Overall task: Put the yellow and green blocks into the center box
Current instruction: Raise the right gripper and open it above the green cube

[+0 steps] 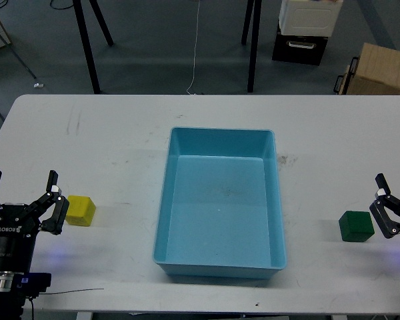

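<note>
The light blue center box (pixel 161 220) stands in the middle of the white table, with nothing inside it. A yellow block (pixel 81 211) lies on the table to its left. My left gripper (pixel 23 193) is open, and its fingers hover well above that block's level without holding it. A dark green block (pixel 356 226) rests to the right of the box. My right gripper (pixel 393 207) is open just right of the green block, with its fingers well above the block's level.
Black stand legs (pixel 87 47) rise beyond the table's far edge. A brown wooden cabinet (pixel 380 70) and a black and white crate (pixel 303 30) sit on the floor at the back right. The table's front edge (pixel 187 313) runs close below the box.
</note>
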You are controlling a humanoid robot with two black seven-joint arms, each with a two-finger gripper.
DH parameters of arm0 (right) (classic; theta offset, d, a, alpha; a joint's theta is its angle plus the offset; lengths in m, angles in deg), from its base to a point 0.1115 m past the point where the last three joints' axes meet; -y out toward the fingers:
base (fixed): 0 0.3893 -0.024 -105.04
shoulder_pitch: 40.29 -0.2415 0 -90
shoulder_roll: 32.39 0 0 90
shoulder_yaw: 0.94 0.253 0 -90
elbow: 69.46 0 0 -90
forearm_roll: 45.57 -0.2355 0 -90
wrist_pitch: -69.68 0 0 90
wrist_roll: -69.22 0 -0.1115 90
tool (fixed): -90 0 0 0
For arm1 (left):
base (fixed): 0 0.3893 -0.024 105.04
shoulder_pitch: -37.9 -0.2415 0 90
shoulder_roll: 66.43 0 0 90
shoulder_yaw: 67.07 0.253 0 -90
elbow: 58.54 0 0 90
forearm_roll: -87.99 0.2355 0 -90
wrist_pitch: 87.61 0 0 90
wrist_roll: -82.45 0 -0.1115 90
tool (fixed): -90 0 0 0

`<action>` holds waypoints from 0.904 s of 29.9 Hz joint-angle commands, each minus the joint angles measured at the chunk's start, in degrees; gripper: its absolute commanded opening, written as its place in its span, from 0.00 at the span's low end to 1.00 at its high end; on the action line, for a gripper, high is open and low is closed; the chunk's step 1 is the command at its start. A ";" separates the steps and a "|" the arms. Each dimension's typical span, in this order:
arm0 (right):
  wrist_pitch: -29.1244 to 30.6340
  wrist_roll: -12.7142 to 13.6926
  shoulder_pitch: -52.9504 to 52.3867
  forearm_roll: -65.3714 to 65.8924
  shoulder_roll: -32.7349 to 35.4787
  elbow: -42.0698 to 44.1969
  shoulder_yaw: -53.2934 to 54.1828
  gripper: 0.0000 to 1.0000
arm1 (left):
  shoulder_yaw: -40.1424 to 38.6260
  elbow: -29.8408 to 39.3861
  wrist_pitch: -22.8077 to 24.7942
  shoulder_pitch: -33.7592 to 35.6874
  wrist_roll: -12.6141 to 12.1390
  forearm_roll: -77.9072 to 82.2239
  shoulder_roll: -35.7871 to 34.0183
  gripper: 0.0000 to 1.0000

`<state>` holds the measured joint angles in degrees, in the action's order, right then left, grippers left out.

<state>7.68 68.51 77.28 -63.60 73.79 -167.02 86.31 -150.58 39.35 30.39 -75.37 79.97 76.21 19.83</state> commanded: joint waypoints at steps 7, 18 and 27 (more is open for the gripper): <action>0.00 0.09 0.29 0.36 5.34 0.44 1.09 1.00 | 0.10 -0.51 0.00 2.26 0.01 0.09 0.05 1.00; -8.66 1.76 -2.86 1.94 41.79 0.26 6.19 1.00 | 0.01 -0.95 0.00 4.29 0.01 -0.09 0.05 1.00; -14.82 5.97 -28.95 26.10 60.73 0.26 -14.17 1.00 | 0.19 -1.82 0.00 4.82 0.01 0.26 0.49 1.00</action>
<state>-6.77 72.26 57.06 -44.06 131.69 -166.61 80.94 -150.40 38.05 30.39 -70.85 79.98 76.43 20.30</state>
